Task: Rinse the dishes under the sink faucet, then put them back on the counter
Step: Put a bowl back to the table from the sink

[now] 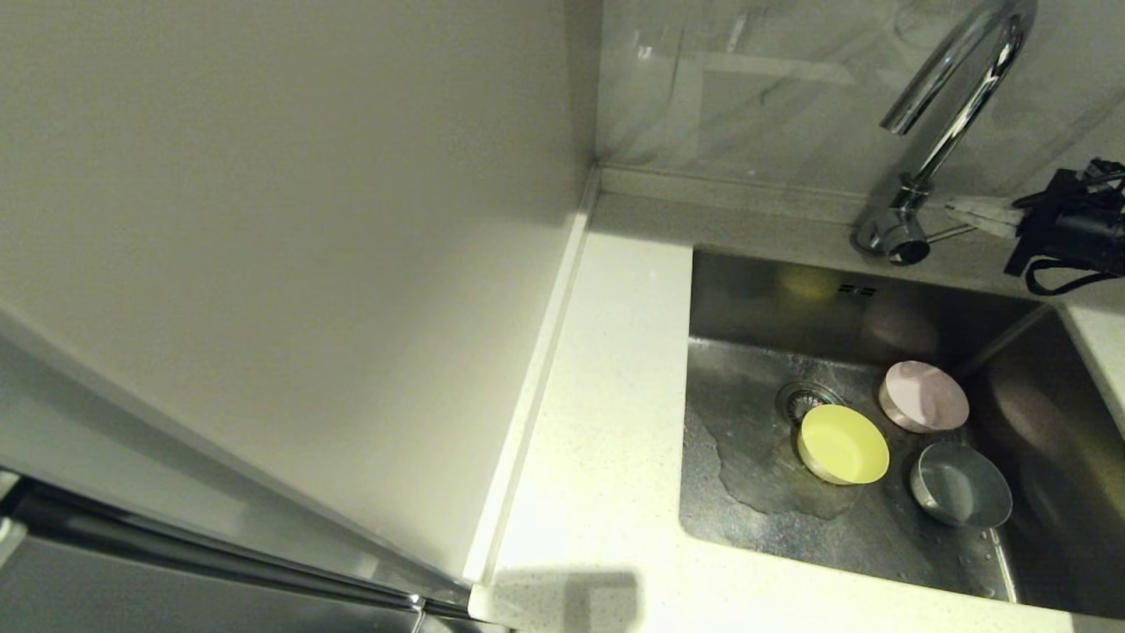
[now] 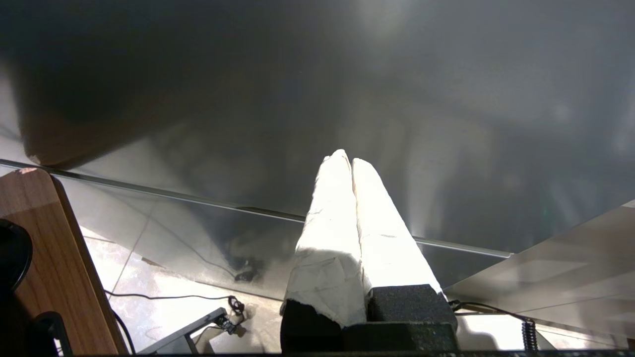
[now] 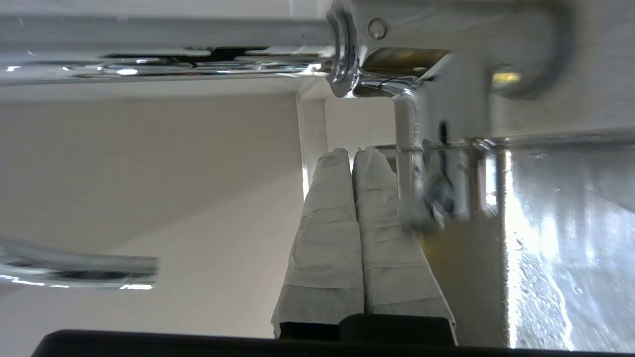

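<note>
Head view: right gripper (image 1: pixel 954 211) (jaws closed, empty) beside the faucet (image 1: pixel 949 105) lever; left jaws closed.

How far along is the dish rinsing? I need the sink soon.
Done: little; three bowls, yellow, pink and grey-blue, sit in the sink, with a puddle but no running water. In hand: the right gripper, shut, at the faucet lever. Left: rinsing, then returning them to the counter.

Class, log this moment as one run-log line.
right gripper: shut, at faucet lever | left gripper: shut, parked | three bowls in sink | no water running
</note>
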